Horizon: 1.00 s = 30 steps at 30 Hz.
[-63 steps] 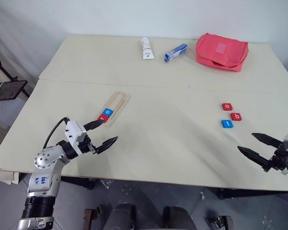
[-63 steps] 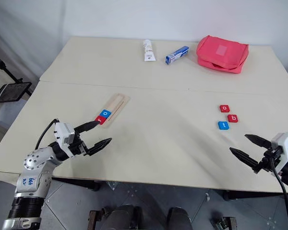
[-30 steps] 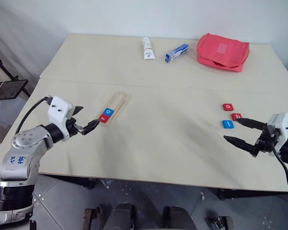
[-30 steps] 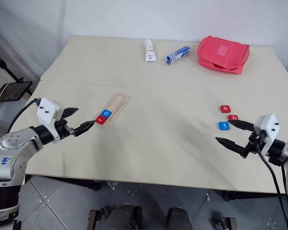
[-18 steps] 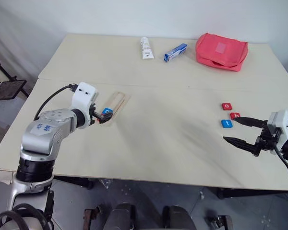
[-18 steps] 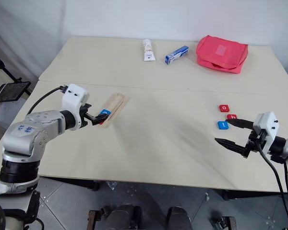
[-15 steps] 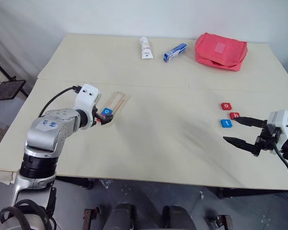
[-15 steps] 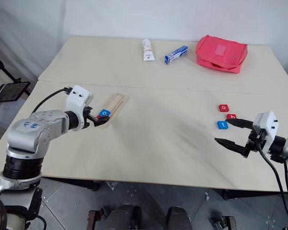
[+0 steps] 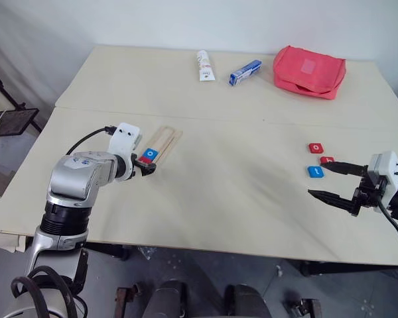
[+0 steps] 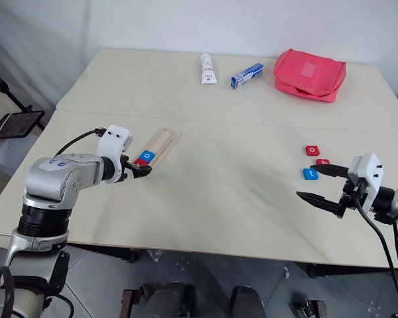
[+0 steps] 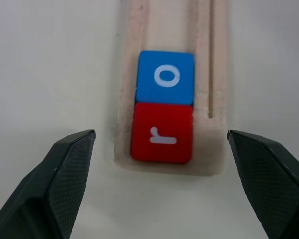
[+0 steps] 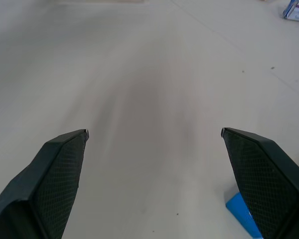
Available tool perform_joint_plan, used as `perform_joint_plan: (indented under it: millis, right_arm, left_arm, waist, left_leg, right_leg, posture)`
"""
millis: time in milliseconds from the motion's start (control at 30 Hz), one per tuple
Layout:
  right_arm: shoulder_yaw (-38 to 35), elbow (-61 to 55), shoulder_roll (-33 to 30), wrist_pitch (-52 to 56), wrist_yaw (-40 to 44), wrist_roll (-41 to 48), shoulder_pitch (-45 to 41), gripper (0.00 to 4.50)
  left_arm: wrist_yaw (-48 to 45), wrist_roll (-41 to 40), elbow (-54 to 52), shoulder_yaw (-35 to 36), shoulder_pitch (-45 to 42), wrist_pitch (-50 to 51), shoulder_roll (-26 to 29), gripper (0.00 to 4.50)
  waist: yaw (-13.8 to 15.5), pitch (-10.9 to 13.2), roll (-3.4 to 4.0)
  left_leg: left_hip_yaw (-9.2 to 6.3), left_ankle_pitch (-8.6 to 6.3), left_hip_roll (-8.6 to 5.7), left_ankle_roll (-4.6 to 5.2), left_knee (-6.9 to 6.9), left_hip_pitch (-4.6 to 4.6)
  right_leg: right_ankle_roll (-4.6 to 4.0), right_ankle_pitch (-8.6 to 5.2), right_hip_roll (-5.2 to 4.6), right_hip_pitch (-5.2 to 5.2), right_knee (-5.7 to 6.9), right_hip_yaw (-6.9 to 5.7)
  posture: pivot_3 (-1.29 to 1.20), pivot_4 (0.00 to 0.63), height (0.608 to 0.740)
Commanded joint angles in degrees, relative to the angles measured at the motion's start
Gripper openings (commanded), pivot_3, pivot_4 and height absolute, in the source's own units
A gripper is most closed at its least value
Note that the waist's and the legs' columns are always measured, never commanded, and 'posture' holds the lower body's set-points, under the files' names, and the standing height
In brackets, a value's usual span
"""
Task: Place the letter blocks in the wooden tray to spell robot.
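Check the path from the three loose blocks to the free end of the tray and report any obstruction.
Nothing visible blocks it. The red o, red b and blue t lie by the right gripper; bare table runs across to the wooden tray, where r and o already sit.

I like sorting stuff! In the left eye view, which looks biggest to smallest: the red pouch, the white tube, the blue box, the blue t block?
1. Red pouch
2. White tube and blue box: look alike
3. Blue t block
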Motion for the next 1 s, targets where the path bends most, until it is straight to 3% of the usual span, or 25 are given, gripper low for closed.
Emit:
perform_joint_plan:
  millis: [33,333,467,667,1000]
  right_arm:
    - [-1.79,-1.08,-1.06,-0.70,-0.04,0.75,0.62,4.47]
    - [-1.76,-1.51,-0.87,-0.60,-0.61,0.89,0.78,4.47]
    - [-1.87,-1.75,-0.79,-0.50,-0.71,1.11,1.12,4.50]
    - [-2.19,-1.26,0.03,-1.02,0.08,2.40,0.75,4.50]
    - [-1.06,-6.41,2.11,-2.39,5.05,6.03,5.47,4.50]
  left_arm:
    - [-2.05,1.01,1.70,-1.60,-0.07,-2.77,1.33,4.50]
    - [-6.57,2.72,6.68,-5.77,-0.49,-7.44,3.01,4.50]
    - [-6.69,3.20,7.01,-5.28,0.49,-8.40,2.81,3.39]
    - [-16.14,4.52,3.25,-9.53,2.92,-24.54,6.64,3.39]
    - [-29.93,4.35,-2.26,-13.50,1.78,-36.79,7.71,3.39]
  waist:
    - [-0.01,0.00,0.00]
    - [0.04,0.00,0.00]
    - [0.04,0.00,0.00]
    - [0.04,0.00,0.00]
    - [0.05,0.03,-0.04]
  left_leg:
    - [0.00,0.00,0.00,0.00,0.00,0.00]
    - [0.01,0.00,-0.01,0.00,0.05,0.01]
    - [0.01,0.00,-0.01,0.00,0.10,0.02]
    - [0.02,0.00,0.00,0.00,0.16,0.01]
    - [0.01,-0.02,-0.01,0.03,0.16,-0.06]
  right_leg:
    - [0.00,0.00,0.00,-0.01,0.00,0.00]
    - [0.00,0.00,-0.01,0.02,0.01,0.00]
    - [0.00,0.00,-0.01,0.02,0.04,0.01]
    - [0.00,0.00,-0.02,0.02,0.06,0.02]
    - [0.00,0.00,-0.01,-0.01,0.03,-0.02]
  posture:
    - [0.00,0.150,0.740]
    - [0.00,0.150,0.740]
    - [0.00,0.150,0.740]
    - [0.00,0.150,0.740]
    - [0.00,0.150,0.740]
